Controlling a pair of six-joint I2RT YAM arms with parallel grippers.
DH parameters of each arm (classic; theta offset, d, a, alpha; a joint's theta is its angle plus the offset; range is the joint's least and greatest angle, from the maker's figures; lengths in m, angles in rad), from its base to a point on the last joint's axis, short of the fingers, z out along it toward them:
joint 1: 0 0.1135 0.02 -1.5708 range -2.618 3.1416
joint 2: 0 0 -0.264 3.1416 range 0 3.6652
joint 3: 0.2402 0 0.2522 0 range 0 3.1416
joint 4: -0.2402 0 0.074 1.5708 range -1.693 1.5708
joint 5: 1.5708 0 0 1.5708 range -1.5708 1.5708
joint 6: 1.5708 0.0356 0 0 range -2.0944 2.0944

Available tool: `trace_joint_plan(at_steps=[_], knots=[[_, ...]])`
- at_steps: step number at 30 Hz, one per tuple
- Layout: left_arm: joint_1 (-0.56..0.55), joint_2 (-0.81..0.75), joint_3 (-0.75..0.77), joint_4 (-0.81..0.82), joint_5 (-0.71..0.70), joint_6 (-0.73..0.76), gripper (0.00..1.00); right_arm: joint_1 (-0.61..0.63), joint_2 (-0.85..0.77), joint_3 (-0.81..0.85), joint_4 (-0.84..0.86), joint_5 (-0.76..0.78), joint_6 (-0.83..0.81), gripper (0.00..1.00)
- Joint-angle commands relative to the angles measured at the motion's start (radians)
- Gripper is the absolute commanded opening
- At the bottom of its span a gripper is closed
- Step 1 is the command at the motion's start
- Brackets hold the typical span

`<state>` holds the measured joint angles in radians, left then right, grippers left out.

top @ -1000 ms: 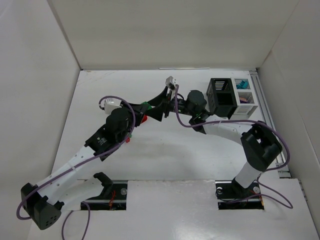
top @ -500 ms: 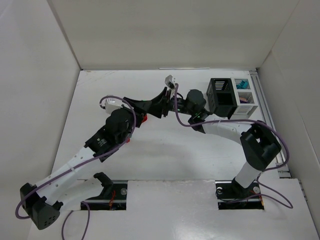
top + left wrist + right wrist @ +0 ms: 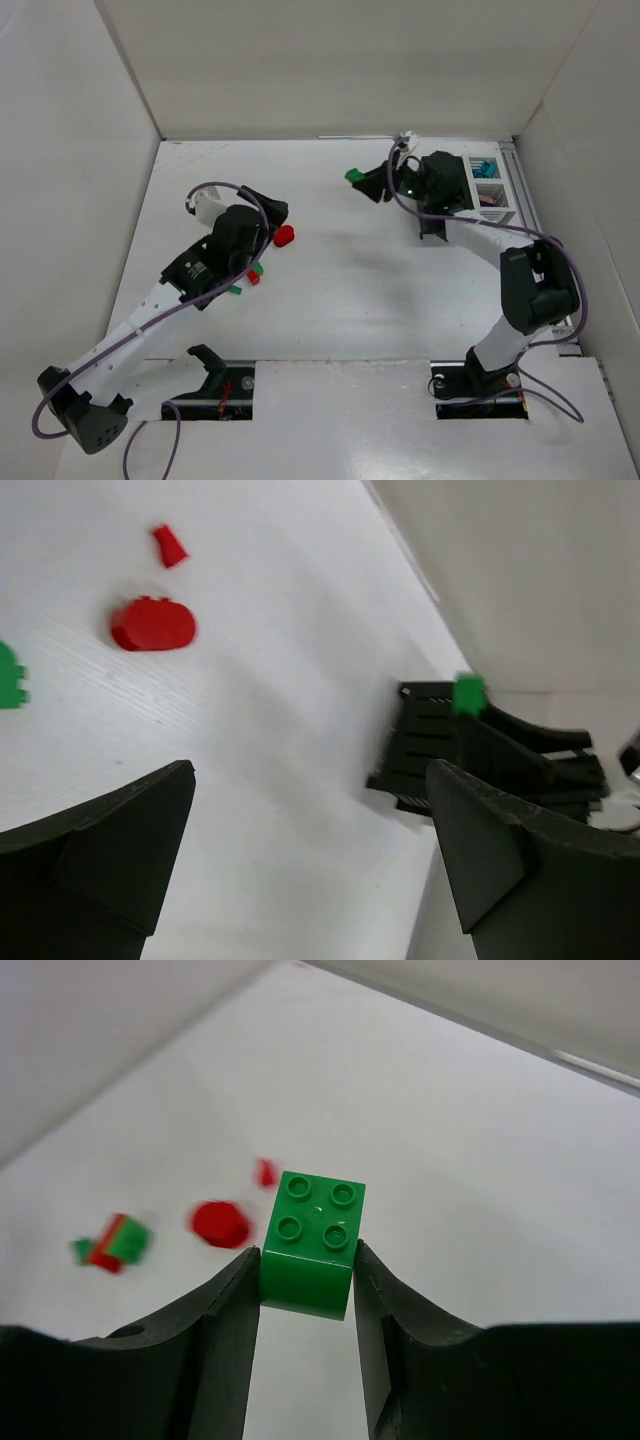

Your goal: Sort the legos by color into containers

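My right gripper (image 3: 307,1265) is shut on a green lego (image 3: 313,1242), its studs facing the camera. From above, this green lego (image 3: 352,176) hangs over the table just left of the containers (image 3: 497,212), and the right wrist covers the black bins. One white bin holds teal pieces (image 3: 484,167). My left gripper (image 3: 310,780) is open with nothing between its fingers, and from above it (image 3: 272,208) sits next to a rounded red lego (image 3: 284,236). The left wrist view shows that red lego (image 3: 153,625), a small red piece (image 3: 169,545) and a black container (image 3: 430,745).
A small red-and-green pair (image 3: 255,272) and a green piece (image 3: 235,290) lie beside the left forearm. White walls enclose the table on the left, back and right. A purple cable loops around each arm.
The two grippers were together at the table's middle. The left gripper has opened and drawn back left; the right gripper now holds the green lego and has carried it right, towards the containers.
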<state>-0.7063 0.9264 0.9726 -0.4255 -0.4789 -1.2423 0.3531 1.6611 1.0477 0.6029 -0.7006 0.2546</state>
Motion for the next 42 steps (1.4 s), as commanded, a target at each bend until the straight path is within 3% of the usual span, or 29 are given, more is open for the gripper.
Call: trace_joint_plan(at_steps=[1,6,7,9,19,24,33,34,35,36,42], knots=[[0.097,0.087,0.072,-0.217,-0.018,0.056,1.00,-0.143,-0.073,0.107,-0.406,0.100,-0.283,0.00],[0.252,0.238,0.060,-0.191,0.156,0.208,1.00,-0.235,-0.034,0.331,-0.803,0.428,-0.491,0.00],[0.263,0.253,0.060,-0.191,0.157,0.208,1.00,-0.244,-0.008,0.386,-0.939,0.473,-0.517,0.00],[0.272,0.273,0.051,-0.191,0.157,0.208,1.00,-0.258,0.081,0.532,-1.041,0.530,-0.578,0.00],[0.456,0.305,-0.130,-0.213,0.282,0.189,0.88,-0.301,0.204,0.698,-1.184,0.671,-0.591,0.00],[0.456,0.330,-0.176,-0.213,0.263,0.138,0.88,-0.301,0.224,0.698,-1.193,0.698,-0.600,0.03],[0.475,0.331,-0.207,-0.233,0.234,0.098,0.88,-0.301,0.195,0.666,-1.174,0.685,-0.621,0.48],[0.475,0.331,-0.207,-0.233,0.234,0.098,0.87,-0.301,0.180,0.655,-1.160,0.675,-0.621,0.61],[0.484,0.331,-0.216,-0.233,0.234,0.098,0.85,-0.301,0.180,0.655,-1.160,0.675,-0.621,0.61],[0.484,0.331,-0.228,-0.233,0.234,0.098,0.85,-0.301,0.164,0.644,-1.160,0.675,-0.621,0.73],[0.493,0.331,-0.265,-0.233,0.234,0.073,0.78,-0.301,0.109,0.614,-1.160,0.675,-0.630,0.77]])
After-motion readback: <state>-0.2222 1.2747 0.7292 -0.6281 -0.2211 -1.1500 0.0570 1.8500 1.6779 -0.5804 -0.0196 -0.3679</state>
